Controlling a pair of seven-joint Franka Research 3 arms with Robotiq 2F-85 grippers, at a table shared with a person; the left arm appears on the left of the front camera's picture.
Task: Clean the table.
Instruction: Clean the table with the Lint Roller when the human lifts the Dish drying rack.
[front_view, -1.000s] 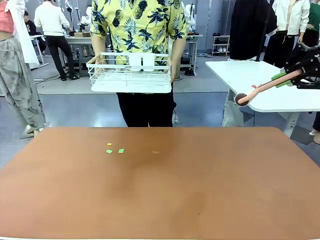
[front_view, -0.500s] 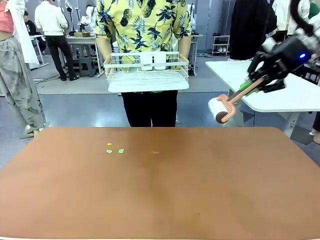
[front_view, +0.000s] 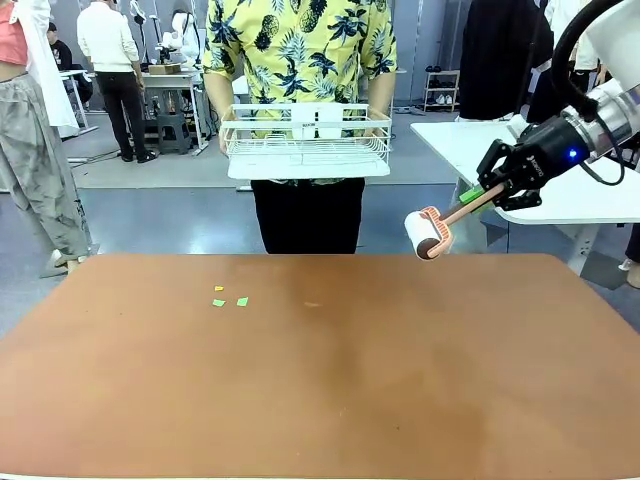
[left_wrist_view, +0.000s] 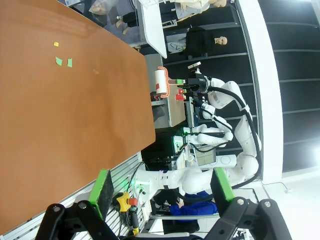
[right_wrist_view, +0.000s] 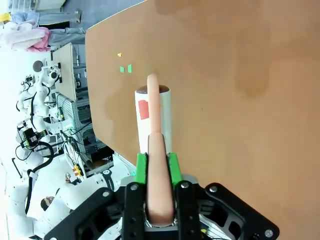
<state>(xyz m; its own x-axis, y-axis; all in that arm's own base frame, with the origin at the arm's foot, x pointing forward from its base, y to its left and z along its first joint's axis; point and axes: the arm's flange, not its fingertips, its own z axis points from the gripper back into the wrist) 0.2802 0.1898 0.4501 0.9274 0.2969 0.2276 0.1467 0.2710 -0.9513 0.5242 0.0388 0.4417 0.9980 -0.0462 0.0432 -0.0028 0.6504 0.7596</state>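
Right pincer (front_view: 478, 193) clamped on lint roller (front_view: 428, 234) handle near worktop (front_view: 400, 380) far edge; steep landing could twist handle loose, missing scraps (front_view: 230, 300).

The right arm (front_view: 618, 45) is white and round, with a black cable (front_view: 556, 62) curving beside it. The right tool (front_view: 478, 193) is black, with a small blue light (front_view: 572, 155) and 2 green pads (right_wrist_view: 141, 162) at its tip. The left tool (left_wrist_view: 162, 187) is black too, with 2 flat green pads at its tip and round screws (left_wrist_view: 55, 208) at the joints. The person (front_view: 300, 50) wears a yellow shirt with short sleeves, covered in dark pineapples and leaves, and black trousers (front_view: 305, 215).
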